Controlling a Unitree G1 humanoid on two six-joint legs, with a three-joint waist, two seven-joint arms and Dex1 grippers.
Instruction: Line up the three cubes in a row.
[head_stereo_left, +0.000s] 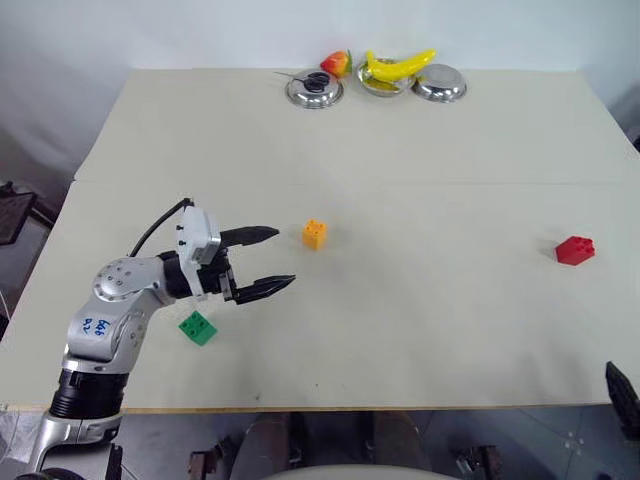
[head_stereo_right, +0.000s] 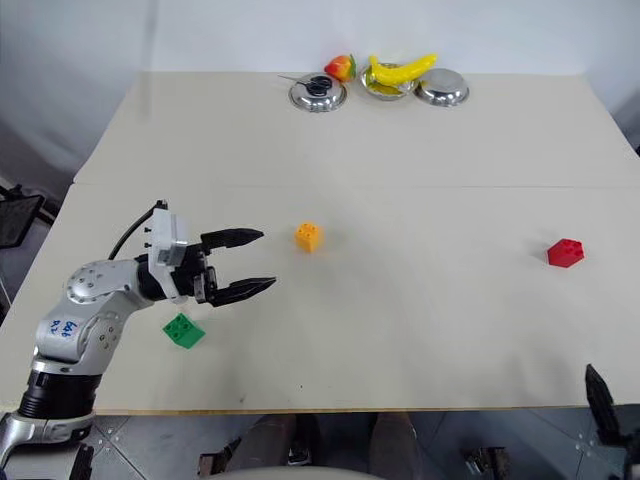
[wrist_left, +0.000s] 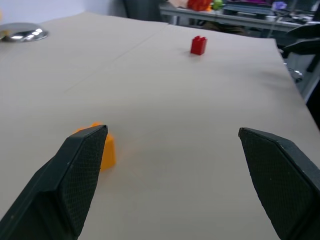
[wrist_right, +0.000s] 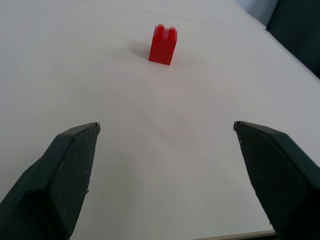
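The orange cube (head_stereo_left: 314, 233) sits near the middle of the table (head_stereo_left: 420, 320), the green cube (head_stereo_left: 197, 327) lies near the front left edge, and the red cube (head_stereo_left: 575, 250) rests far off to the right. All three are well apart, so no row exists yet. The left gripper (head_stereo_left: 272, 261) hovers with its fingers spread wide and empty, pointing toward the orange cube just beside it, probably readying a grasp. The right gripper (wrist_right: 165, 135) also stands open and empty, facing the red cube from a distance. Steel bowls (head_stereo_left: 314, 91) and a banana (head_stereo_left: 400, 67) stay at the far edge, out of the way.
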